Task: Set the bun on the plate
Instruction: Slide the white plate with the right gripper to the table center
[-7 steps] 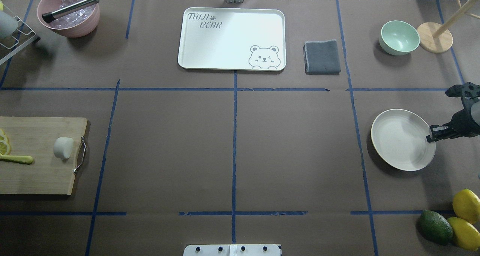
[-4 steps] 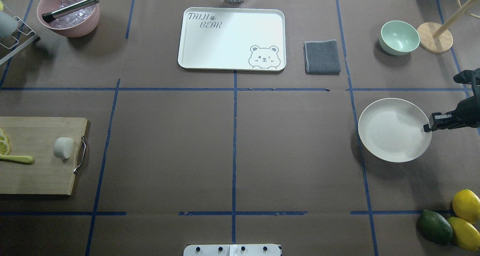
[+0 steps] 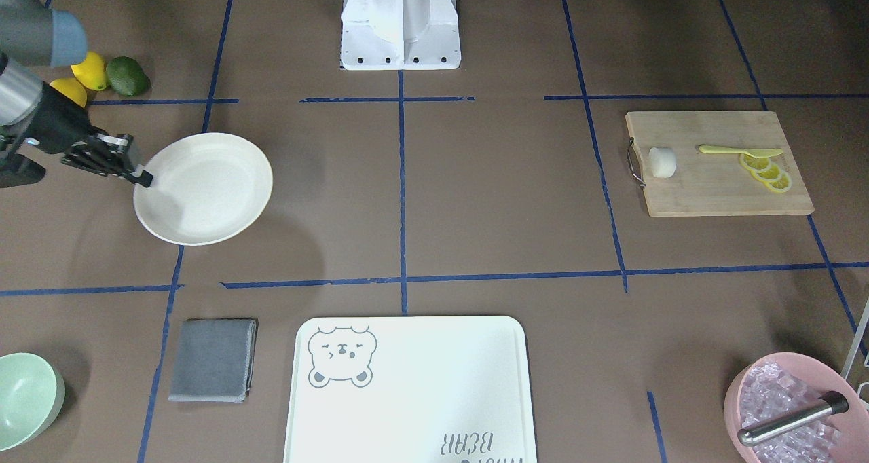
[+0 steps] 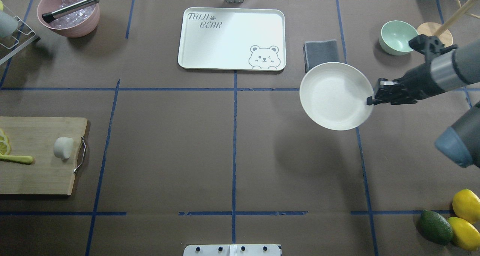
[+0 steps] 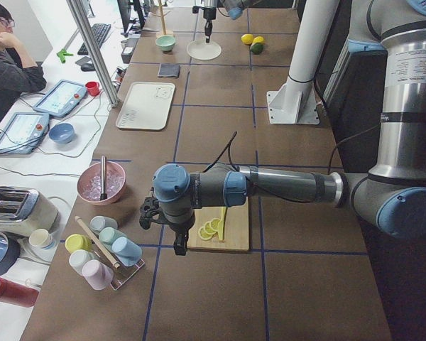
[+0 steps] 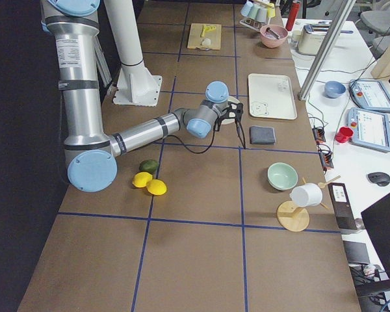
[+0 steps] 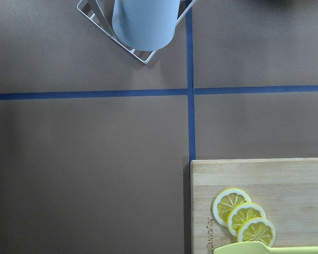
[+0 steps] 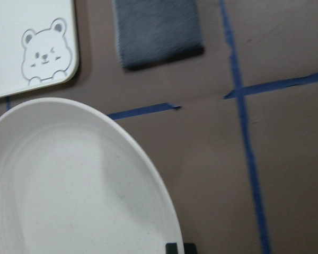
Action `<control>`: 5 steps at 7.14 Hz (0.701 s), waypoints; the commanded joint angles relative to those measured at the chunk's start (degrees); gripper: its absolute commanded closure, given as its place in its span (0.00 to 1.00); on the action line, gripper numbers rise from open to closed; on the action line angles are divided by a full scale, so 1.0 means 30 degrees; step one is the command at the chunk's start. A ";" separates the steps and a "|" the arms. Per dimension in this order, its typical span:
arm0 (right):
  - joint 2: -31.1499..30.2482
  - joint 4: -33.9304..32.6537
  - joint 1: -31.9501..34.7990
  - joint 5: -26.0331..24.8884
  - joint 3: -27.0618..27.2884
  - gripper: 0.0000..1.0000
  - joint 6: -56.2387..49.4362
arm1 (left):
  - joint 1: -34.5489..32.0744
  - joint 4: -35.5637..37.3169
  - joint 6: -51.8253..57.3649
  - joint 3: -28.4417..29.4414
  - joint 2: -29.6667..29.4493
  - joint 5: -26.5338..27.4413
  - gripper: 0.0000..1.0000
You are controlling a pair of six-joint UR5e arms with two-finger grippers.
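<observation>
At the right of the overhead view, the right arm reached in from the frame's edge with its forearm stretched leftward and nearly level. The right gripper was pinched closed on the right rim of the plate. The plate was round, shallow and smooth cream-white, with a low raised rim. It hung clear of the table, its shadow falling lower on the brown covering, and its upper edge overlapped the folded grey cloth.

At the far left, the bun, a small smooth white rounded lump, lay on the wooden cutting board beside its metal handle, well apart from the plate.

In the left side view, the left arm stretched level above the board with the left gripper pointing down. Whether it was open could not be told.
</observation>
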 commanded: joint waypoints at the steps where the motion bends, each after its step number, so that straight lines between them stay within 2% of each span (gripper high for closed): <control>1: 0.2699 -0.1054 -0.4024 -0.3533 -0.0069 1.00 0.3173 | 0.0000 0.0000 -0.0003 -0.0032 0.0004 0.0000 0.00; 2: 0.4770 -0.3964 -0.6074 -0.6016 -0.0185 1.00 0.3391 | 0.0000 -0.0029 -0.0003 -0.0033 -0.0025 0.0000 0.00; 3: 0.6589 -0.5820 -0.7255 -0.7578 -0.0767 1.00 0.3654 | 0.0000 0.0000 -0.0003 -0.0033 -0.0025 0.0000 0.00; 5: 0.7861 -0.5780 -0.7851 -0.8177 -0.2318 1.00 0.4797 | 0.0000 -0.0029 -0.0002 -0.0033 0.0004 0.0000 0.00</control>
